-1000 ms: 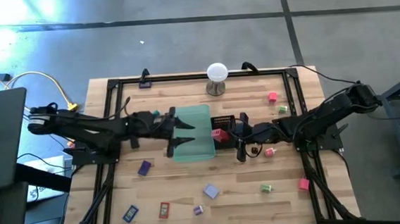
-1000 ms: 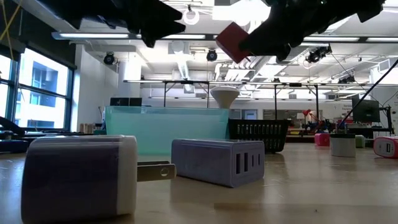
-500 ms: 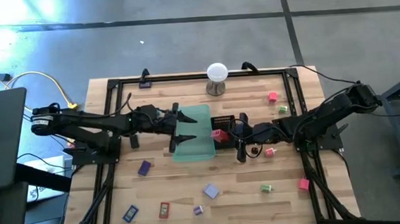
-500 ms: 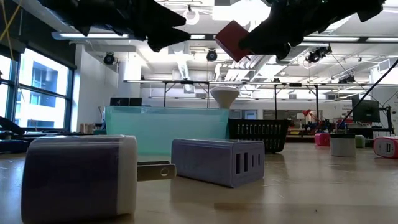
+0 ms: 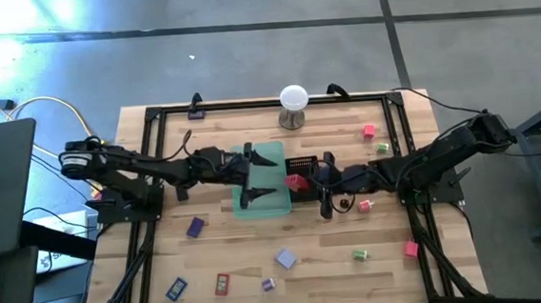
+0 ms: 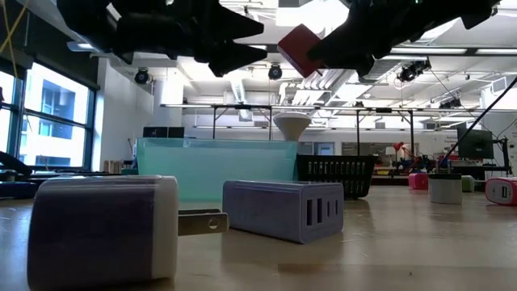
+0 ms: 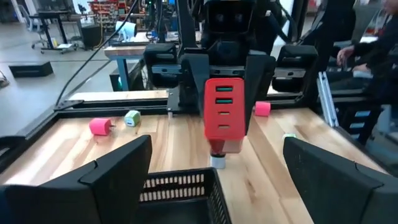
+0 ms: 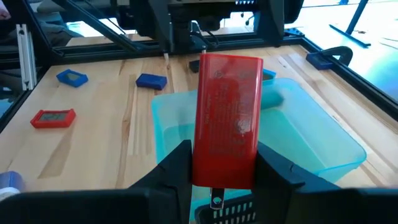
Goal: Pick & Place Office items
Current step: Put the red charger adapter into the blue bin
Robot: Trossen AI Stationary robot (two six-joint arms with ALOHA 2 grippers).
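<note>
Two grippers meet mid-desk, with a placing step in hand. Left gripper [image 5: 261, 179]: over the translucent green tray [image 5: 272, 151], jaws spread wide, nothing between them. Just at three o'clock of that tray, the black mesh tray [image 5: 302, 162]. Above its left edge, a red charger block [image 5: 296, 180], plug end down, clamped narrow in the right gripper [image 5: 307, 181], which reaches in from three o'clock.

Judged from this: either a drop into one of the trays or a hand-over to the open left gripper. Either way, calls for steady alignment before any release.

Across the wooden desk [image 5: 319, 296], from nine o'clock round: a purple item [image 5: 196, 226], a blue one [image 5: 176, 289], a flat red one [image 5: 222, 284], a lavender block [image 5: 286, 258], a green bit [image 5: 359, 254], pink ones [image 5: 410, 249] toward four o'clock. At twelve o'clock, a white ball on a stand [image 5: 293, 97].

Beyond: a bright workshop hall, tall windows, ceiling strip lights, far benches.
</note>
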